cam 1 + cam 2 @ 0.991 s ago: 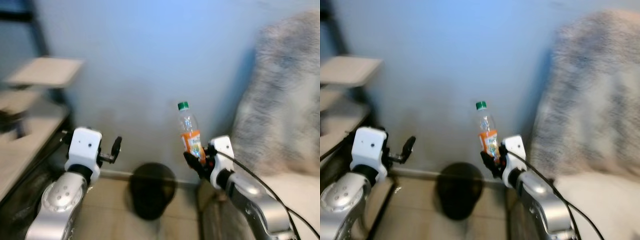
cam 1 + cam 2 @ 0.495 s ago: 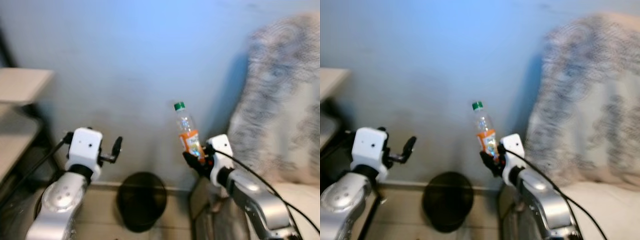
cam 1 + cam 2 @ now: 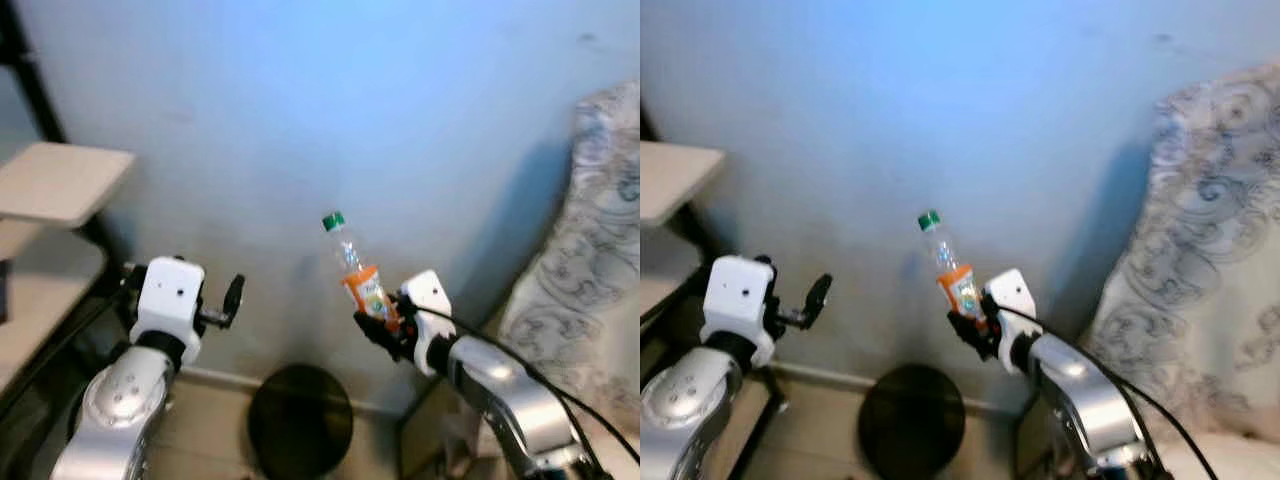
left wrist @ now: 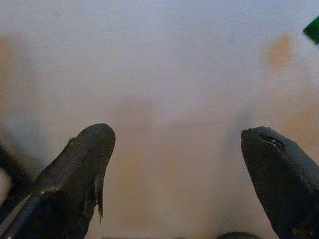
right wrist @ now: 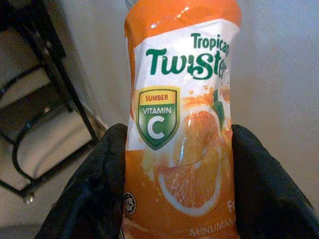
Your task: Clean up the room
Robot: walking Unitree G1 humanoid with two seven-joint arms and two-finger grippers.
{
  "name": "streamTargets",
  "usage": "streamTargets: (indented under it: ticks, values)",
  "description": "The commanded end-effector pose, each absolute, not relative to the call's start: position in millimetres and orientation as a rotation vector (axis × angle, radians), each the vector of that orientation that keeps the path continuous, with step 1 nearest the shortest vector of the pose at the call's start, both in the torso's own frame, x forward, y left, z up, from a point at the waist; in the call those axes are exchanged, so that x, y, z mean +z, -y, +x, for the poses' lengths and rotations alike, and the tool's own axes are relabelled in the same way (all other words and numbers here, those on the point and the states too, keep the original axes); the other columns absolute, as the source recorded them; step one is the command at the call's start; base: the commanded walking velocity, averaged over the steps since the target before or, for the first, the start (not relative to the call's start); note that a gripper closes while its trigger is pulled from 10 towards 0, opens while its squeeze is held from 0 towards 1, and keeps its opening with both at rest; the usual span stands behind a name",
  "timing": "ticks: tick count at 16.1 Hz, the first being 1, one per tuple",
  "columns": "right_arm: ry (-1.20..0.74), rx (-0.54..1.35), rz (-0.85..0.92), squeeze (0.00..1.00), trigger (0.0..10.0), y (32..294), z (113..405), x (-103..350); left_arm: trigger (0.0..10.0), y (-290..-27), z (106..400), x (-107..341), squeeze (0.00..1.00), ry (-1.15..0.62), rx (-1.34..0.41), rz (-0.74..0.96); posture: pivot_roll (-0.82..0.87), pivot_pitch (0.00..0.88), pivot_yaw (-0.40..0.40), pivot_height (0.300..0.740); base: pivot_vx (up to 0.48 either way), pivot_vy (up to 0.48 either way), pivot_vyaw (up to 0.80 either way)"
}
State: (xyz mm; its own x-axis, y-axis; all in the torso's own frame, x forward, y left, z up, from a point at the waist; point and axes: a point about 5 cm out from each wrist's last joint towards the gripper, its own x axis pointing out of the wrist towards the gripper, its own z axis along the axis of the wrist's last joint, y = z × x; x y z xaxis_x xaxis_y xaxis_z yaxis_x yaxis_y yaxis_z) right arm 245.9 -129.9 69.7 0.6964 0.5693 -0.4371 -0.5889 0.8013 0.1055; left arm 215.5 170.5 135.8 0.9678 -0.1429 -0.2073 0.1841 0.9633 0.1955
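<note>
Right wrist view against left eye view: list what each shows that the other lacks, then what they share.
Right wrist view alone: the label's print, "Twister" and a "Vitamin C" badge over an orange slice, and a black frame by the wall.

Left eye view alone: the green cap, the black bin on the floor, the left claw, open and holding nothing, a shelf and patterned fabric.

Both: the bottle tilted in the right claw, against the pale wall.

A clear plastic bottle (image 3: 357, 276) with a green cap and an orange Tropicana Twister label, seemingly empty, leans toward 11 o'clock, above the round black bin (image 3: 300, 422) at 6 o'clock.
</note>
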Motion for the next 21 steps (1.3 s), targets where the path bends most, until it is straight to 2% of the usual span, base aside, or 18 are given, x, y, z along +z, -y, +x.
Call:
streamTargets:
  ticks: [1, 4, 7, 10, 13, 16, 19, 20, 21]
  values:
    - [-0.481, 0.655, -0.074, 0.0, 10.0, 133.8, 246.2, 67.7, 10.0, -166.0, 213.4, 137.1, 0.0, -0.193, -0.196, 0.218, 0.16, 0.0, -0.065, 0.74, 0.311, 0.0, 0.0]
    - [-0.519, 0.721, -0.179, 0.0, 10.0, 134.2, 248.7, 57.3, 10.0, -156.7, 202.1, 125.5, 0.0, -0.278, -0.33, 0.219, 0.15, 0.0, -0.063, 0.74, 0.0, 0.0, 0.0]
    - [-0.597, 0.748, -0.389, 0.0, 10.0, 133.1, 256.8, 28.2, 10.0, -159.0, 187.7, 111.1, 0.0, -0.407, -0.47, 0.285, 0.16, 0.0, -0.067, 0.74, 0.0, 0.0, 0.0]
    - [-0.637, 0.751, -0.441, 0.0, 10.0, 123.9, 259.4, 10.4, 10.0, -163.0, 181.9, 107.2, 0.0, -0.459, -0.56, 0.312, 0.17, 0.0, -0.073, 0.74, 0.0, 0.0, 0.0]
    - [-0.685, 0.828, -0.512, 0.0, 10.0, 89.3, 255.2, -17.4, 10.0, -163.4, 171.7, 97.1, 0.0, -0.552, -0.771, 0.35, 0.15, 0.0, -0.078, 0.74, 0.0, 0.0, 0.0]
    - [-0.735, 0.77, -0.516, 0.0, 10.0, 82.3, 253.7, -28.9, 10.0, -160.6, 162.2, 97.6, 0.0, -0.584, -0.878, 0.336, 0.14, 0.0, -0.078, 0.74, 0.0, 0.0, 0.0]
    - [-0.734, 0.733, -0.531, 0.0, 10.0, 77.1, 258.5, -29.9, 10.0, -161.9, 159.0, 98.1, 0.0, -0.593, -0.9, 0.341, 0.14, 0.0, -0.077, 0.74, 0.0, 0.0, 0.0]
    - [-0.738, 0.741, -0.508, 0.15, 10.0, 74.0, 258.3, -29.7, 10.0, -161.9, 158.7, 98.0, 0.0, -0.595, -0.903, 0.342, 0.14, 0.0, -0.08, 0.74, 0.0, 0.0, 0.0]
    - [-0.741, 0.746, -0.5, 0.83, 10.0, 72.8, 258.0, -29.9, 10.0, -161.8, 158.8, 98.0, 0.0, -0.595, -0.905, 0.342, 0.14, 0.0, -0.08, 0.74, 0.0, 0.0, 0.0]
